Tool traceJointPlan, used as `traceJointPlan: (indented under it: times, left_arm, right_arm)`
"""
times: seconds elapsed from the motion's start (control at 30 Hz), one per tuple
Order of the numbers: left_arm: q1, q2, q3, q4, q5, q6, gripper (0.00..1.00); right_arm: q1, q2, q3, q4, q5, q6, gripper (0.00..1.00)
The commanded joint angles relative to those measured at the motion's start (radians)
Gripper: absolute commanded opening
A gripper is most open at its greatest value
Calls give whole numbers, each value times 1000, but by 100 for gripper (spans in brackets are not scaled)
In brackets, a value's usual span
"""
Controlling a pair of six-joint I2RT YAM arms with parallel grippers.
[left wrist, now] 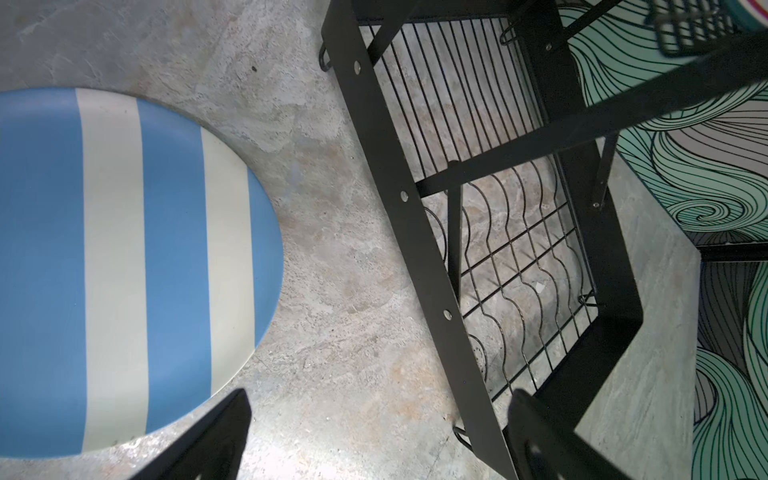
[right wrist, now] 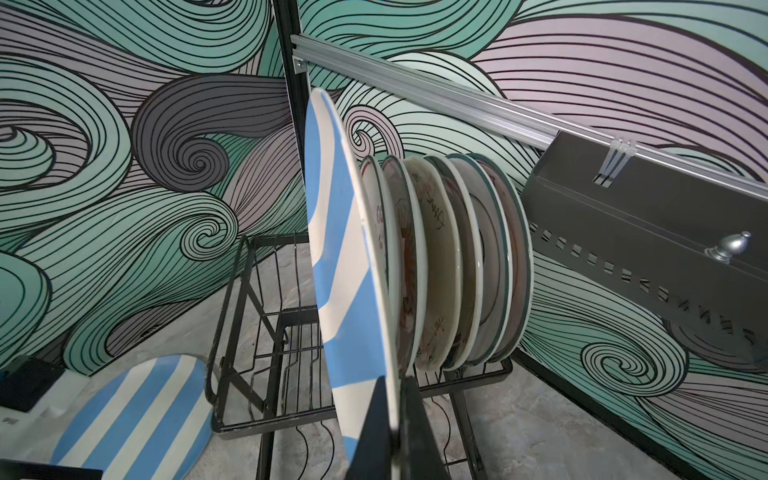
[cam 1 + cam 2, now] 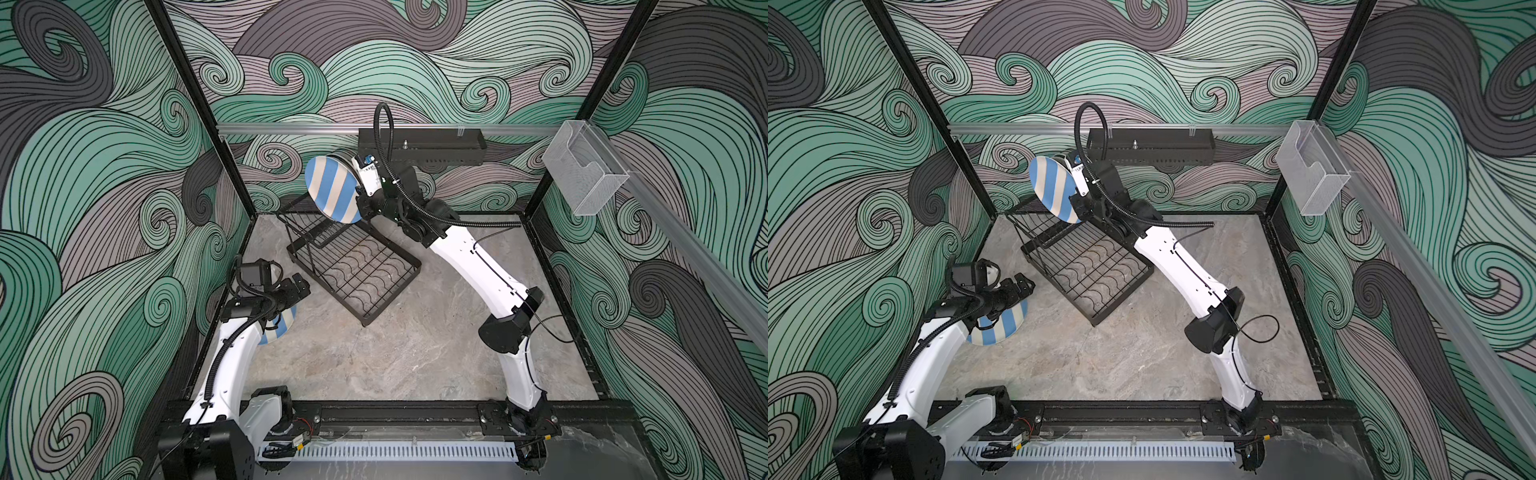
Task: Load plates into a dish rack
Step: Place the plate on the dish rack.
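Note:
My right gripper (image 2: 395,399) is shut on the rim of a blue-and-cream striped plate (image 2: 345,270), held on edge over the raised shelf of the black wire dish rack (image 2: 249,419). It stands close beside several plates (image 2: 457,257) upright in that shelf. In both top views the held plate (image 3: 332,189) hangs above the rack's (image 3: 361,270) far end. A second striped plate (image 1: 124,270) lies flat on the table, partly under my left arm (image 3: 245,357). My left gripper (image 1: 380,415) is open and empty above bare table, between that plate and the rack (image 1: 395,166).
A black perforated tray (image 3: 419,145) hangs on the back wall rail just behind the right wrist. A silver-grey mesh box (image 3: 586,170) is mounted on the right wall rail. Patterned walls close in the marble tabletop (image 3: 415,353) on three sides.

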Motion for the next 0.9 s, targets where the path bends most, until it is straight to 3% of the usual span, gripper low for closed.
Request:
traceJointPlan:
  times: [0.0, 0.87]
  left_arm:
    - [7, 18, 6, 10, 30, -10, 99]
    - [7, 20, 10, -16, 23, -4, 99]
  right_arm:
    - [13, -30, -27, 211, 68, -39, 0]
    - [14, 145, 73, 284, 129, -40, 0]
